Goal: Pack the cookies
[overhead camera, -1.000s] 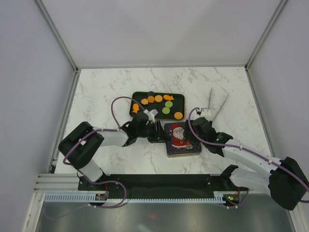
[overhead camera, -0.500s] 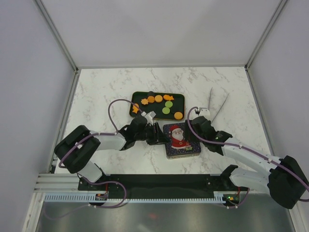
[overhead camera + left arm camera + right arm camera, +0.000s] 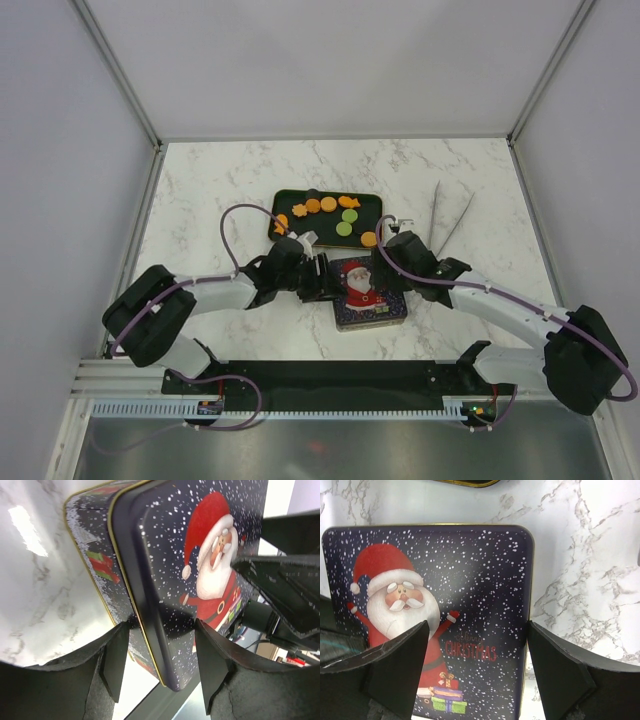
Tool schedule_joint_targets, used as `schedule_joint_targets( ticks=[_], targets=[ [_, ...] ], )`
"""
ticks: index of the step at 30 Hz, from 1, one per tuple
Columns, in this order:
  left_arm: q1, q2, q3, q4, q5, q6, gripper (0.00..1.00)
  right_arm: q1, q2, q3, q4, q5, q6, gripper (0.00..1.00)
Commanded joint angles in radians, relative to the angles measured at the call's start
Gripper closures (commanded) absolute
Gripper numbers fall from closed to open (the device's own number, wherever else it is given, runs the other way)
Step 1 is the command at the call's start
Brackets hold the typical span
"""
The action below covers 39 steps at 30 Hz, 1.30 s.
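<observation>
Tin (image 3: 370, 292) lid (image 3: 470, 575) is on. R gripper (image 3: 477, 630) open over it; L gripper (image 3: 161, 627) round its edge, can't tell if pinching. Lift lid straight, slow.

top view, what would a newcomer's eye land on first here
The Santa tin, dark blue with a red-suited figure, sits mid-table, the left gripper and right gripper flanking it. Just behind it, a dark tray holds bright orange and green cookies.
</observation>
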Motion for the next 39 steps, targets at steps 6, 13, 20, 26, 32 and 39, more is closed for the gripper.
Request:
schedule_joint_targets(
  ticks=[6,13,20,26,32,39],
  targets=[
    [0.067,0.012,0.047,0.045,-0.072,0.038,0.37,0.042,0.027,0.013,-0.045,-0.201,-0.003,0.13],
    [0.069,-0.004,0.053,0.068,-0.043,0.049,0.36,0.04,0.013,0.021,-0.053,-0.197,-0.011,0.14],
    [0.074,-0.056,0.096,-0.004,-0.024,0.084,0.36,0.02,-0.016,0.097,-0.097,-0.181,-0.027,0.12],
    [0.081,-0.106,0.18,-0.131,-0.02,0.155,0.34,-0.027,-0.057,0.179,-0.151,-0.158,-0.055,0.11],
    [0.09,-0.162,0.274,-0.276,-0.026,0.239,0.34,-0.09,-0.131,0.251,-0.182,-0.14,-0.075,0.07],
    [0.098,-0.26,0.372,-0.453,-0.063,0.346,0.33,-0.11,-0.192,0.361,-0.192,-0.041,-0.104,0.02]
  ],
)
